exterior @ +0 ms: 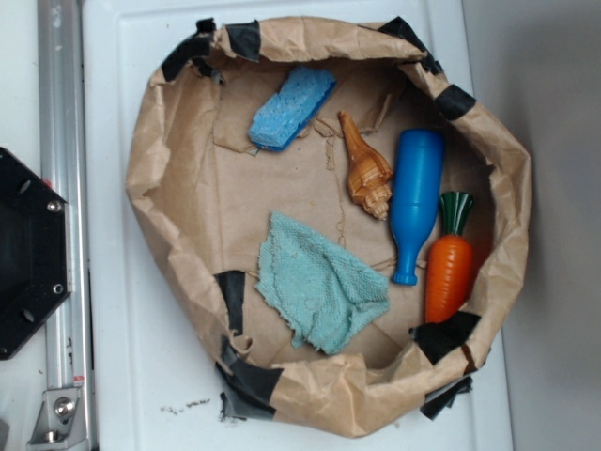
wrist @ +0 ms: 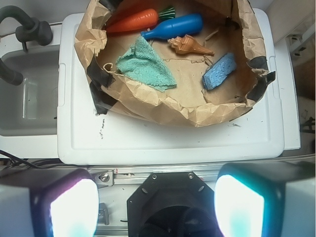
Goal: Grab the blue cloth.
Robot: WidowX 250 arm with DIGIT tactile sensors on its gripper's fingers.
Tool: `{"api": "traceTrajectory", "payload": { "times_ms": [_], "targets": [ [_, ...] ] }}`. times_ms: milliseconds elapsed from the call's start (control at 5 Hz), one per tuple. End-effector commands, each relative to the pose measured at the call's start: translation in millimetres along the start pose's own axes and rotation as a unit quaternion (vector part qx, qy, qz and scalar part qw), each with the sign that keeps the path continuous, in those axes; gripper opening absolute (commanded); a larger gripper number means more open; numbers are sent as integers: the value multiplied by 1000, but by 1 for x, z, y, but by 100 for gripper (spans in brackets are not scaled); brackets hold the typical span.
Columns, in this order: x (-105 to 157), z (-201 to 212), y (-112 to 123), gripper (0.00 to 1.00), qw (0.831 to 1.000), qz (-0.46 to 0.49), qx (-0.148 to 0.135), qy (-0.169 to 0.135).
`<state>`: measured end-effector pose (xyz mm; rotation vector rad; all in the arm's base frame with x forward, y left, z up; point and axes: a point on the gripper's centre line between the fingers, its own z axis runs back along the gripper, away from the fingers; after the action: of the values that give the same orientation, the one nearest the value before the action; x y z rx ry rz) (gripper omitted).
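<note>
Beside the blue bottle [exterior: 416, 202], on its carrot-free side, the blue cloth [exterior: 319, 282] lies crumpled inside the paper-bag basin [exterior: 150, 169]; I judge it light, soft, unbreakable, best pinched at a raised fold; my gripper [wrist: 148, 207] hangs spread open, well short.

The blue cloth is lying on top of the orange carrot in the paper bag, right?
Not quite. The blue cloth lies flat on the bottom of the paper bag, apart from the orange carrot; the blue bottle lies between them. The exterior view shows it.
</note>
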<state>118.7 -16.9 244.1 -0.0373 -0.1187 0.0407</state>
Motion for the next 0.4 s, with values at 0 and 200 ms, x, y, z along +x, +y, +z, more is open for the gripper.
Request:
{"api": "traceTrajectory", "payload": {
  "times_ms": [0,200],
  "targets": [
    [0,0,0,100,1000,0,0,0],
    [45,-48,8,100,1000,3,22,-23]
  ]
}}
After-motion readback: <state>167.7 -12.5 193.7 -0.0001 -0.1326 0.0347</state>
